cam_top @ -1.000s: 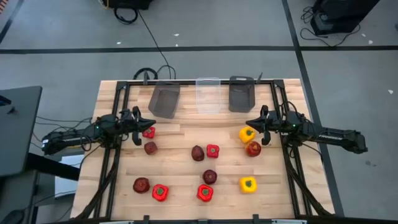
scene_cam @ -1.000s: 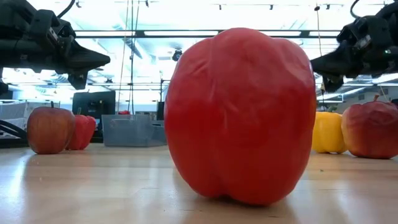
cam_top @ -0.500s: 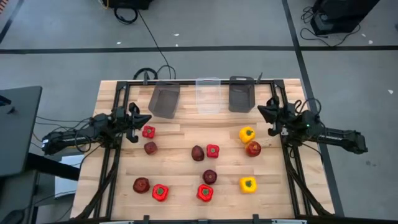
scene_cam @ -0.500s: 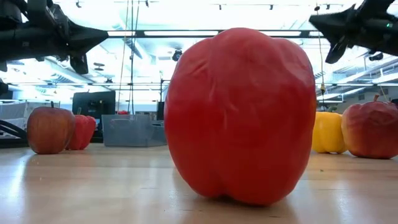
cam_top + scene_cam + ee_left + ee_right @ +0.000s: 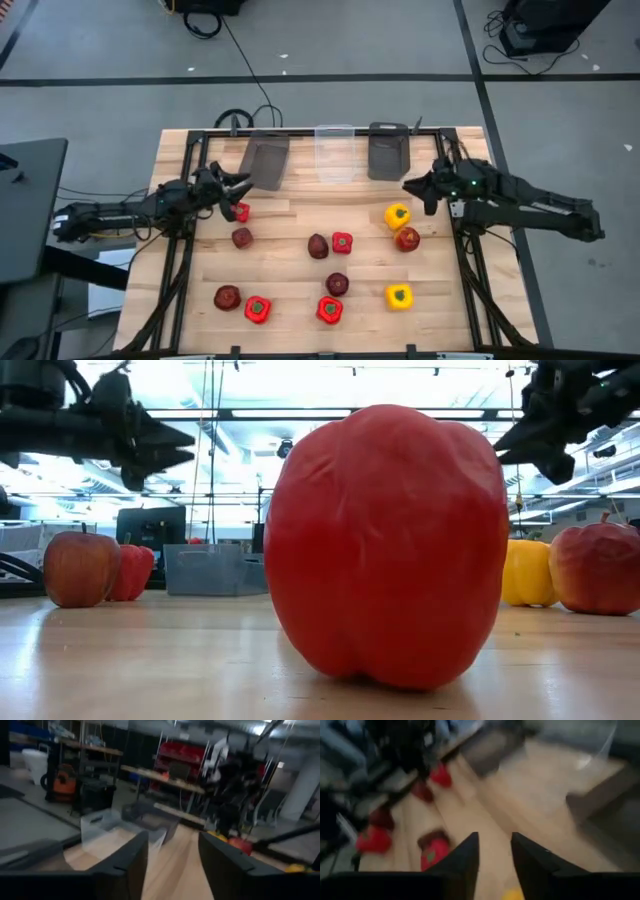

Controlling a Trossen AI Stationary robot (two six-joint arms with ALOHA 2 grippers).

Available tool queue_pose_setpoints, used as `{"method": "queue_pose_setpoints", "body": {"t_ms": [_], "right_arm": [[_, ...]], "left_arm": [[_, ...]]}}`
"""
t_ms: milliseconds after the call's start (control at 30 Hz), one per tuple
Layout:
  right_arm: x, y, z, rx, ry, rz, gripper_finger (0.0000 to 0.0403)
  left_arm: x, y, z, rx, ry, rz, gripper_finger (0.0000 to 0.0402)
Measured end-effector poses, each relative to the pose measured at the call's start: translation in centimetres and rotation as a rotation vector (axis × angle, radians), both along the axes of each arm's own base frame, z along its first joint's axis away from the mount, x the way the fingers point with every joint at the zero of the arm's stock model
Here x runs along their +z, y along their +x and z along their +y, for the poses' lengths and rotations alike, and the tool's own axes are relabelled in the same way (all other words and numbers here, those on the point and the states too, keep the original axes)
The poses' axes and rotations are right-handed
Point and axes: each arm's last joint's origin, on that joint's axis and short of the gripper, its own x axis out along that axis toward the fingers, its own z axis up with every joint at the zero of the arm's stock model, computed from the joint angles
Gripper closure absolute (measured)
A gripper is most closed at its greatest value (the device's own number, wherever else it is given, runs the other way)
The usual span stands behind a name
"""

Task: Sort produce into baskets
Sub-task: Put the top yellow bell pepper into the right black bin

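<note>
Red and yellow peppers and maroon apples lie scattered on the wooden table. Three baskets stand at the far edge: dark grey (image 5: 264,162), clear (image 5: 335,152), dark grey (image 5: 388,150). My left gripper (image 5: 240,185) is open and empty in the air, just above and beyond a red pepper (image 5: 239,211), near the left dark basket; its fingers show apart in the left wrist view (image 5: 172,840). My right gripper (image 5: 410,188) is open and empty in the air, beyond a yellow pepper (image 5: 397,215), near the right dark basket; it also shows open in the right wrist view (image 5: 495,840).
More produce lies mid-table and near the front: an apple (image 5: 242,237), an apple (image 5: 318,245) beside a red pepper (image 5: 342,242), an apple (image 5: 407,238), a yellow pepper (image 5: 398,296), and red peppers (image 5: 329,310) (image 5: 258,309). A black frame borders the table's left and right sides.
My left gripper has risen and moved toward the far edge and the left dark basket. My right gripper has lifted away from the yellow pepper toward the far right, then come back left a little. Both have opened. No produce has moved.
</note>
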Motion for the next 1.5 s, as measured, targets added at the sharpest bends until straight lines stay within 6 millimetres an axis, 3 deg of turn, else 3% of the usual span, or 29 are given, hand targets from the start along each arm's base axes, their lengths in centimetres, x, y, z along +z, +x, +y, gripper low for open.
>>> {"method": "queue_pose_setpoints", "body": {"t_ms": [167,333,833,1167,1367,1500], "right_arm": [[-1.1,0.9,0.1,0.005,0.093,0.268,0.021],[-2.5,2.3,0.4,-0.011,0.149,0.406,0.0202],[-4.9,4.2,1.7,0.076,0.14,0.627,0.0265],[-4.9,4.4,1.6,0.099,0.068,0.636,0.0392],[-4.9,4.3,1.3,0.098,0.071,0.637,0.0384],[-4.9,4.3,1.1,0.07,0.051,0.639,0.0358]], "left_arm": [[-0.1,0.9,0.1,0.005,0.061,0.042,0.0194],[-0.2,1.4,0.3,0.012,0.064,0.045,0.0193],[-0.2,2.1,0.4,0.026,0.062,0.04,0.0193],[-0.2,2.0,0.4,0.046,0.054,0.039,0.0193],[-0.2,2.0,0.5,0.08,0.062,0.044,0.0193],[-0.2,1.9,0.6,0.121,0.1,0.066,0.0193]]}}
